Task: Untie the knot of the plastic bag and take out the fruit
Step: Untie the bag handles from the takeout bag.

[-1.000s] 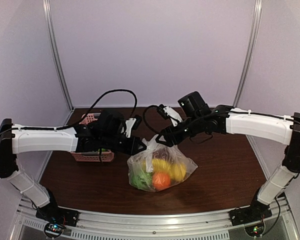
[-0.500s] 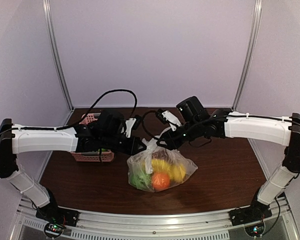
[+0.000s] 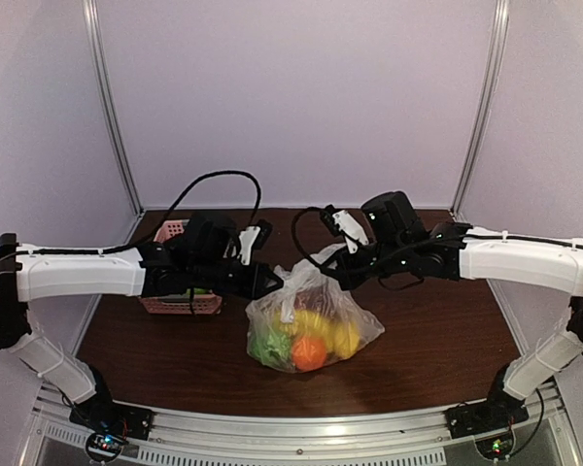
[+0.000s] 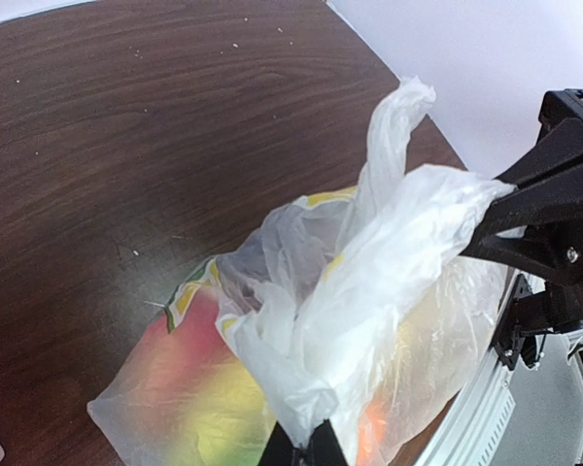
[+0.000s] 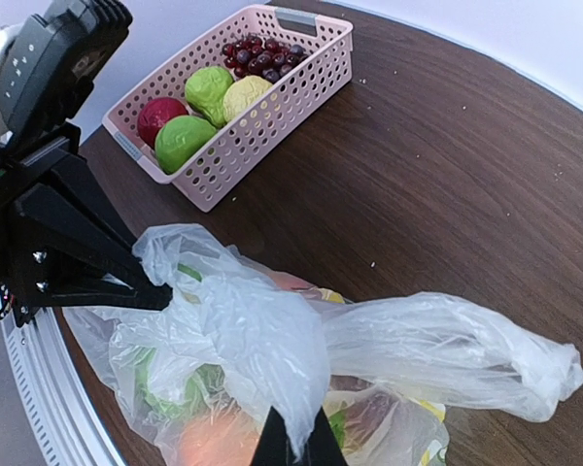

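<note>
Bag (image 3: 316,325) sits mid-counter (image 3: 428,340), belly nearest, fruit (image 3: 311,351) inside. The bag's neck rises up and away from its belly. Knot (image 5: 257,330) bunches at the bag's top, and the film's long axis is stretched left-right through it.

Left end effector (image 3: 275,283) is clamped tight on film at the bag's upper left. Right end effector (image 3: 338,275) is pinched closed on film at its upper right.

Step, as judged: drawing the knot apart. The next move calls for a steady outward pull without hoisting the bag.

Basket (image 3: 180,304) lies beyond the bag's left.

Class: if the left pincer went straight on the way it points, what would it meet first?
The bag: the left pincer is shut on its film, so it would press into the bunched top; beyond, perhaps the right pincer, depth unclear.
</note>
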You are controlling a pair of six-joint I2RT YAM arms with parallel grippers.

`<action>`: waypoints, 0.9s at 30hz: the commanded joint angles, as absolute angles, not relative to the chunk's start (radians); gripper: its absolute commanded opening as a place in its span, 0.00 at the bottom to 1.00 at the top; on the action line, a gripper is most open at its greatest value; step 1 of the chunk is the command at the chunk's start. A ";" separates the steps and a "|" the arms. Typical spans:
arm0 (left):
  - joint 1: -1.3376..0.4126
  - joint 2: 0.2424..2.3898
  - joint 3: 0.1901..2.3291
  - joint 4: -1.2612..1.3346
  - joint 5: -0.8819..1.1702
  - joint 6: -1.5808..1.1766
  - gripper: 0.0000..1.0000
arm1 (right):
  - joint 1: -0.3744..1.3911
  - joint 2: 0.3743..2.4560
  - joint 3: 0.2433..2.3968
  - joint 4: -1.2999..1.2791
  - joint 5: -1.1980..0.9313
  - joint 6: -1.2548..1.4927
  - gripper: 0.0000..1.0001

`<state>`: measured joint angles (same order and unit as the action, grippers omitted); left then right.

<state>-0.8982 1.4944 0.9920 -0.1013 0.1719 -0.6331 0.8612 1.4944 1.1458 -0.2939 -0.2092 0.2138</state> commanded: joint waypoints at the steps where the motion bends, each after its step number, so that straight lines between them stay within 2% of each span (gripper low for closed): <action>1: -0.893 1.450 0.971 -0.074 0.132 -0.654 0.00 | 0.862 1.421 1.108 -0.254 -0.117 0.258 0.00; 13: -0.879 1.428 0.891 -0.047 0.108 -0.704 0.00 | 0.848 1.375 0.976 -0.169 -0.106 0.362 0.00; 22: -0.875 1.402 0.914 -0.103 0.085 -0.664 0.00 | 0.848 1.362 0.973 -0.155 -0.133 0.375 0.00; 23: -0.875 1.397 0.927 -0.121 0.080 -0.649 0.02 | 0.848 1.360 0.972 -0.151 -0.140 0.376 0.00; 27: -0.875 1.377 0.989 -0.182 0.075 -0.569 0.35 | 0.848 1.358 0.969 -0.138 -0.160 0.379 0.00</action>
<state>-0.8917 1.4132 0.9176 -0.0975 0.1177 -0.6491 0.8604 1.3895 0.9794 -0.1513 -0.1600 0.3672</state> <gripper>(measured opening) 0.221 0.013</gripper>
